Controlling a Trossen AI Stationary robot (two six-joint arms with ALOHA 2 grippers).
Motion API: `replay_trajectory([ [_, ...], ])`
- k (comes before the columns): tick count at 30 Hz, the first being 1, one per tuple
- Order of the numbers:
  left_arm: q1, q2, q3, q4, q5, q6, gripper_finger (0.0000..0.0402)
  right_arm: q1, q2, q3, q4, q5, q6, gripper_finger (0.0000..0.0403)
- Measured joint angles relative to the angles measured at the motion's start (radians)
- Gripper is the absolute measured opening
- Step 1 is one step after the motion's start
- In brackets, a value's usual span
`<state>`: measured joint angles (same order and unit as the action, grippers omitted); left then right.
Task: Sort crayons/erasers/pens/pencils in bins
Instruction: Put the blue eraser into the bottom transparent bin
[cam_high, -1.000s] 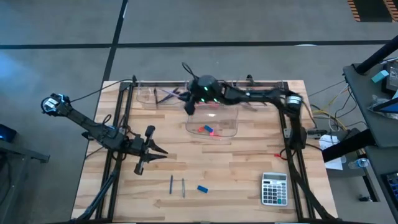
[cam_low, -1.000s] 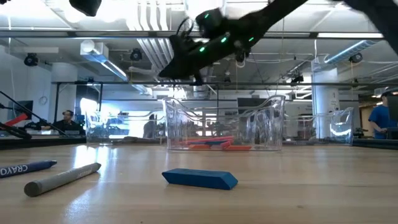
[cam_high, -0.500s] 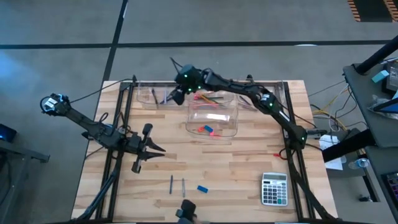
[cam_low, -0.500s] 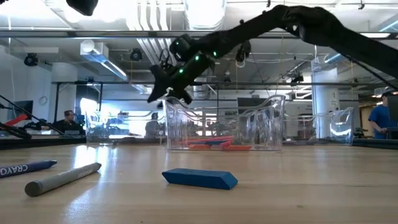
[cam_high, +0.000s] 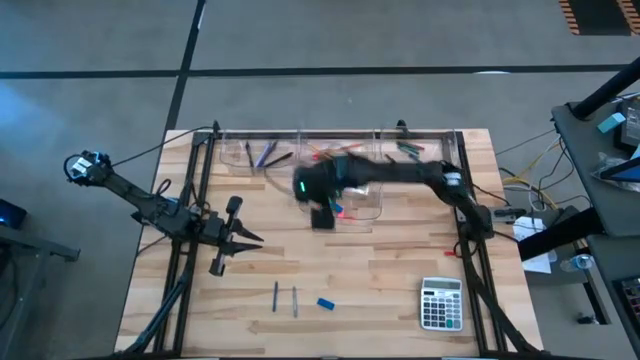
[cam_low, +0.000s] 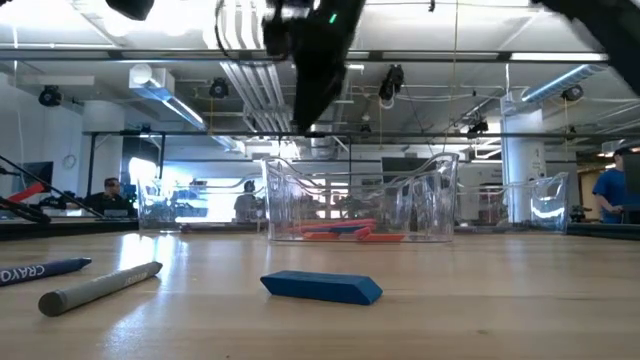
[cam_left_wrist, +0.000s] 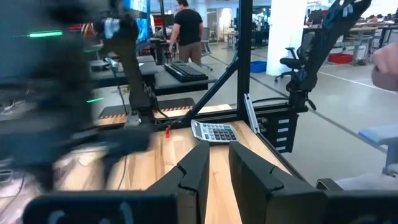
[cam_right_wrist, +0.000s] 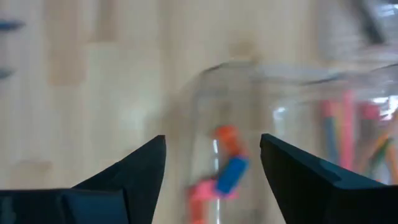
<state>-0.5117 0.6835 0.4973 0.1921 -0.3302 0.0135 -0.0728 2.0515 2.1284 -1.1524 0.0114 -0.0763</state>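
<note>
Four bins (cam_high: 340, 199), two loose crayons (cam_high: 285, 298), one blue eraser (cam_high: 325, 303); right tool (cam_high: 322, 214) spread, empty.

Blue eraser (cam_low: 322, 287) lies before clear bin (cam_low: 360, 200); dark blurred arm (cam_low: 312, 50) above, possibly right's.

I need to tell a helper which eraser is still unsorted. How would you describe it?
Start at the grey calculator near the table's front edge. Left of it lie two slim sticks; the blue eraser lies between them and the calculator, a short flat block lying loose, outside any bin.
</note>
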Motion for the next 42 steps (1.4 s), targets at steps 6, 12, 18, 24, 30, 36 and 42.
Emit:
replay_trajectory([
  [6,0.0,0.033,0.0,0.001,0.0,-0.006,0.0047,0.229,-0.239,-0.414,0.311,0.114,0.125,0.0232],
  [12,0.0,0.095,0.0,0.026,0.0,-0.007,0.0047,0.427,-0.426,-0.922,0.95,0.148,0.307,0.0228],
  [18,0.0,0.18,0.0,0.09,0.0,-0.035,0.0047,0.571,-0.413,-1.205,1.523,0.155,0.267,0.0228],
  [24,0.0,0.262,0.005,0.166,0.0,-0.059,0.0047,0.609,-0.313,-1.252,1.679,0.326,0.356,0.0228],
  [30,0.001,0.292,0.007,0.165,-0.004,-0.059,0.0047,0.645,-0.166,-1.173,1.675,0.443,0.335,0.0228],
  [36,0.001,0.285,0.005,0.167,-0.007,-0.059,0.0047,0.646,-0.04,-1.034,1.585,0.465,0.346,0.0228],
  [42,0.001,0.284,0.005,0.166,-0.008,-0.06,0.0047,0.644,0.036,-0.896,1.347,0.496,0.428,0.0228],
])
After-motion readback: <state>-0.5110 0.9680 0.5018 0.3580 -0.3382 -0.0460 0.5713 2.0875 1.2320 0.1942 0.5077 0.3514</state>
